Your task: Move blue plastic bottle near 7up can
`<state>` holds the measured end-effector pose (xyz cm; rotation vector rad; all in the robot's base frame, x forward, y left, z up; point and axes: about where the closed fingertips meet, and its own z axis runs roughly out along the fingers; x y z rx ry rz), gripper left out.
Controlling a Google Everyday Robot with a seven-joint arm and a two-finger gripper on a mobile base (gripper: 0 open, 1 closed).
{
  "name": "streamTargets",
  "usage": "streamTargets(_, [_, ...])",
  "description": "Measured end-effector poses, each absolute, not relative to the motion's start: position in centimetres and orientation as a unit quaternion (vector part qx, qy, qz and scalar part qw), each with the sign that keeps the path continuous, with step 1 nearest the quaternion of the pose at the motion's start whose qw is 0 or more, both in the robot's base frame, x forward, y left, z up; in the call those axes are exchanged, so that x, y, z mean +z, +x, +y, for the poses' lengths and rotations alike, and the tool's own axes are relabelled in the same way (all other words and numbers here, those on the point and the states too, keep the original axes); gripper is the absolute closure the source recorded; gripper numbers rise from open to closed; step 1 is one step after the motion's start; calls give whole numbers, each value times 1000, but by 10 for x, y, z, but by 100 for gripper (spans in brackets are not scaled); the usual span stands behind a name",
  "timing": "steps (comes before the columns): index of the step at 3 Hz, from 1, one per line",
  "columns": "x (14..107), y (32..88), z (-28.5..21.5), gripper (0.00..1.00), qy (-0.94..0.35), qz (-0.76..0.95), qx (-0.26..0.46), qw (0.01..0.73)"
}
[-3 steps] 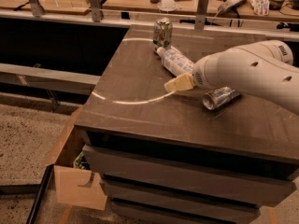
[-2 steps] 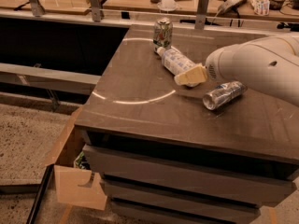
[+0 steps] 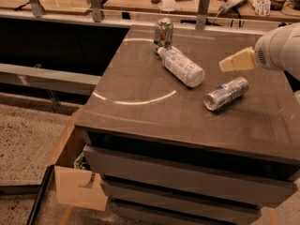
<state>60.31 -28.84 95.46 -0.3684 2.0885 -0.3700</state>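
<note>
The blue plastic bottle (image 3: 183, 68) lies on its side on the dark table (image 3: 140, 111). Its white cap points up-left and sits right beside the base of the 7up can (image 3: 163, 33). The 7up can stands upright near the table's far edge. My gripper (image 3: 236, 61) hangs at the end of the white arm (image 3: 281, 50) on the right. It is above the table, to the right of the bottle and apart from it, holding nothing that I can see.
A silver-and-blue can (image 3: 226, 93) lies on its side just right of the bottle, below the gripper. A workbench (image 3: 187, 3) with clutter runs behind the table. An open cardboard box (image 3: 75, 172) sits on the floor at the table's lower left.
The arm has pulled back to the right and away from the bottle. The bottle, partly covered by the gripper before, now lies fully in view next to the 7up can.
</note>
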Motion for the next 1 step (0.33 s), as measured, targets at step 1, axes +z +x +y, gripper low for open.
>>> streamTargets(1, [969,574,-336,0,-101,859,-241,440])
